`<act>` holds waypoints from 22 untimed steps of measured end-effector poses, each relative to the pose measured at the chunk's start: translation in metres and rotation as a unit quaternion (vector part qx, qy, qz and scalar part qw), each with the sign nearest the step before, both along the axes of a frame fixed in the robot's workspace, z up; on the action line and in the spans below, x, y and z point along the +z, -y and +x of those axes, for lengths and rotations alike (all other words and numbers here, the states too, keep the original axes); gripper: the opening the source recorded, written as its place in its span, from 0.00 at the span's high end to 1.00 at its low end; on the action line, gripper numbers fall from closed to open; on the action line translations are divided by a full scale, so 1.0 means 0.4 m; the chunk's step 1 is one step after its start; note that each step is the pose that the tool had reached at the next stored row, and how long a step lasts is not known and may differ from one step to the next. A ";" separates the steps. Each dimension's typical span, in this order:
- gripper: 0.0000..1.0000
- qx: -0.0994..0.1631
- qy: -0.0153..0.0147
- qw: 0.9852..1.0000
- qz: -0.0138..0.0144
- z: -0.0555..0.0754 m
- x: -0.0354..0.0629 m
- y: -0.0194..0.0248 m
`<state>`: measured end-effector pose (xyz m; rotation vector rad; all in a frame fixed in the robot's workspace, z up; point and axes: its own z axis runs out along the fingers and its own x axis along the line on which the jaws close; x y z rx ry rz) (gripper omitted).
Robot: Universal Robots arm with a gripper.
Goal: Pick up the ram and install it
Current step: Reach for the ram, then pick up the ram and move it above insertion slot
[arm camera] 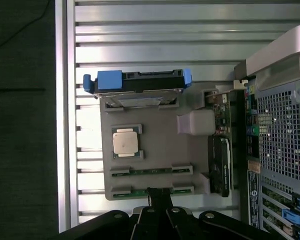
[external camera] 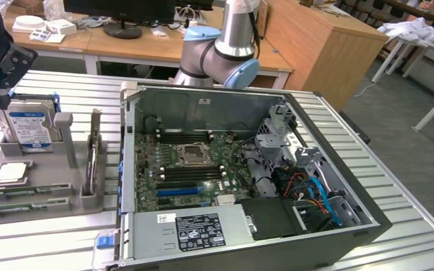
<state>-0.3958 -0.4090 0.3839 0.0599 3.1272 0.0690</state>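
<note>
Counter: I am working over a ribbed metal counter. It carries an open computer case and, at the exterior view's left, a grey holder.
Computer case: the case lies on its side, open upward, just beside the holder.
Inside the case: I see a green motherboard with a processor socket in its middle and black memory slots running along both sides of the socket. A grey power supply with a black label sits at the near edge. Blue and orange cables lie toward the exterior view's right.
Arm: the arm's silver and blue joint stands behind the case.
Holder: the grey holder has moulded slots and recesses, each with a part in it.
Hard drive: the silver hard drive with its blue label stands on edge in a blue carrier, in the slot at one end of the holder.
Dark board: a dark board stands on edge in the long slot on the side nearest the case.
Processor chip: the square silver chip lies flat in its own recess.
Ram: two green sticks stand on edge in parallel clips at the end opposite the hard drive. These are the inner ram stick and the outer ram stick at the holder's edge.
Fingers: my fingers are pressed together with nothing between them. They sit high over the holder, and they touch nothing.
</note>
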 end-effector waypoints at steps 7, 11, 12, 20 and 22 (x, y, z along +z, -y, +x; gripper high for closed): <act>0.89 0.019 0.000 1.000 0.000 0.000 0.000 0.000; 0.89 0.019 0.000 1.000 0.000 0.000 0.000 0.000; 0.89 0.019 0.000 1.000 0.000 0.000 0.000 0.000; 0.89 0.022 0.000 1.000 0.000 0.000 0.000 0.000; 0.89 0.028 0.000 1.000 0.000 0.000 0.000 0.000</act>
